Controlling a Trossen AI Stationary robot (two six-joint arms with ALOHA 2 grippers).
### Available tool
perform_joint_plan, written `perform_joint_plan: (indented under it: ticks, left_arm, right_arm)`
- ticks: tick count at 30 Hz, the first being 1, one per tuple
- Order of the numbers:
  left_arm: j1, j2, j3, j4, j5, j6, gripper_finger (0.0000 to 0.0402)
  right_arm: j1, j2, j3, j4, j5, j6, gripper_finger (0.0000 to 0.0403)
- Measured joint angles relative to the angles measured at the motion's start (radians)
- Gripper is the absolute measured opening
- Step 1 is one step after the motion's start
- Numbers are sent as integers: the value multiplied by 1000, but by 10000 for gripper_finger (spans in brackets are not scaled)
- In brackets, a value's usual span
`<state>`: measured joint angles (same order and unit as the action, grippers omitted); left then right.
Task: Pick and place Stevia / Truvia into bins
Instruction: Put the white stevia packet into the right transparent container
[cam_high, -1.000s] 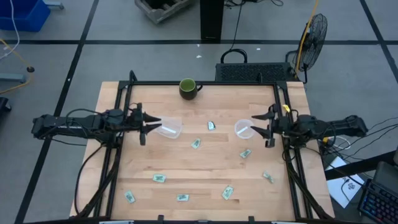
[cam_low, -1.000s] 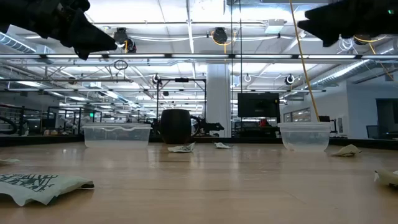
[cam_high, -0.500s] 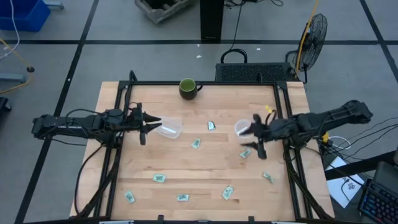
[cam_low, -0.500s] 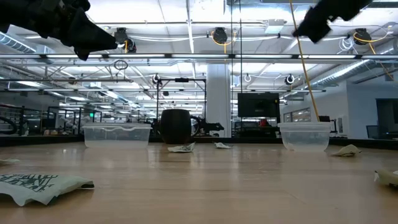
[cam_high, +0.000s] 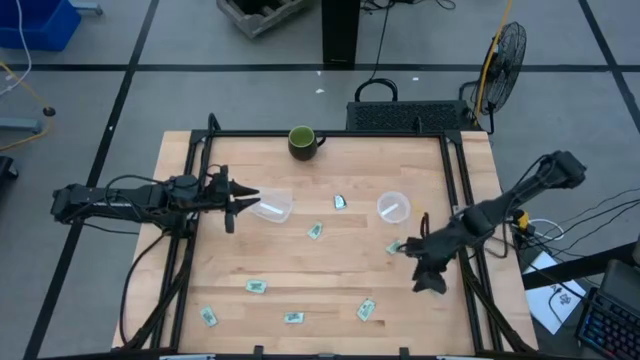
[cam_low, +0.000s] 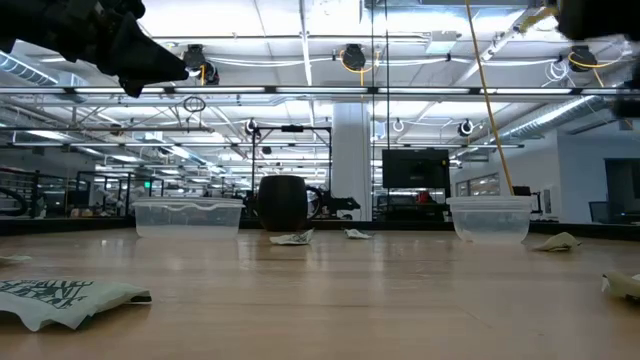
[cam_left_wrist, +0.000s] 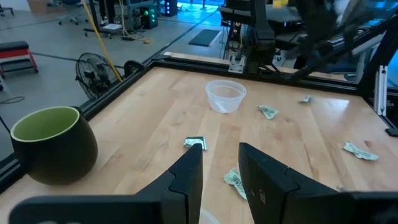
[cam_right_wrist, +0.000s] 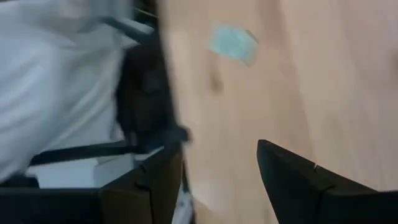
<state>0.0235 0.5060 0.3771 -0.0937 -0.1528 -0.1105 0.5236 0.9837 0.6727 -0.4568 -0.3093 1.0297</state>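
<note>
Several pale green and white sachets lie flat on the wooden table, among them one (cam_high: 316, 231), one (cam_high: 394, 247) and one (cam_high: 366, 309). The clear rounded-square tub (cam_high: 272, 208) and the clear round cup (cam_high: 393, 207) stand mid-table. My left gripper (cam_high: 240, 198) hovers at the tub's left side, open and empty; it also shows in the left wrist view (cam_left_wrist: 221, 177). My right gripper (cam_high: 428, 278) is open and empty above the table's right near part. In the blurred right wrist view (cam_right_wrist: 217, 180), one sachet (cam_right_wrist: 231, 42) lies ahead of its fingers.
A dark green mug (cam_high: 303, 141) stands at the far edge. A black frame rail (cam_high: 462, 200) runs along the table's right side, and another (cam_high: 195, 200) along its left. More sachets lie near the front edge (cam_high: 256, 286) (cam_high: 293, 318).
My right gripper has swung away from the round cup toward the table's near edge and has tipped downward over the right near part of the table. Its arm still shows partly at the top right corner of the low view. The sachets, the tub and the cup lie as before.
</note>
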Motion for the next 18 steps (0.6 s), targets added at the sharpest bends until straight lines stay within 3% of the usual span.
perform_joint_plan:
  ticks: [4, 7, 10, 18]
  left_arm:
    - [0, 0, 0, 0, -20, -1, 108]
    - [0, 0, 0, 1, -33, -2, 108]
    - [0, 0, 0, 15, -33, 0, 108]
    - [0, 0, 0, 81, -33, 0, 108]
  right_arm:
    - [22, 30, -104, 0, -3, 221, 199]
    - [28, 36, -162, 7, -121, 360, 199]
    - [47, 36, -192, 8, -192, 373, 199]
    - [64, 36, -219, 11, -100, 400, 199]
